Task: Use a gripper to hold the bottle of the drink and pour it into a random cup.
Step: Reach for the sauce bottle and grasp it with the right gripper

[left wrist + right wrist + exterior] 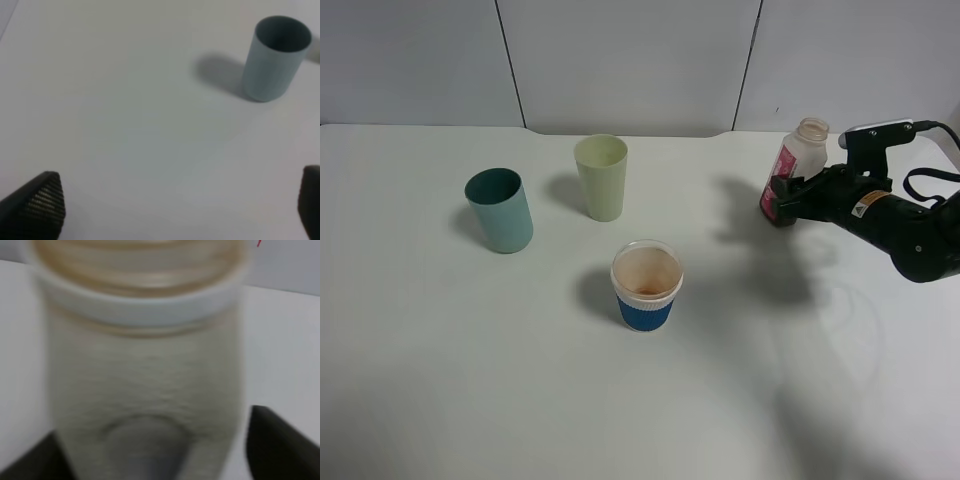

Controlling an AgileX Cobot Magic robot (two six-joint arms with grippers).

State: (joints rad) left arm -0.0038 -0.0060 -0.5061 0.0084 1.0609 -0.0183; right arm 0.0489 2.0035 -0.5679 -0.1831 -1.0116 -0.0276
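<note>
The bottle of the drink point(798, 160) is at the far right, nearly upright, with a pink label and an open neck. My right gripper point(782, 200) is shut on its lower part. In the right wrist view the bottle point(145, 390) fills the frame between the two black fingers point(280, 445), and I see no dark liquid in it. The cup point(646, 285), white with a blue sleeve, stands mid-table with a brownish inside, well left of the bottle. My left gripper point(175, 205) is open and empty over bare table; it is out of the exterior high view.
A teal cup point(500, 210) stands at the left and also shows in the left wrist view point(274, 60). A pale green cup point(601, 177) stands behind the middle. The white table point(470, 380) ends at a grey back wall.
</note>
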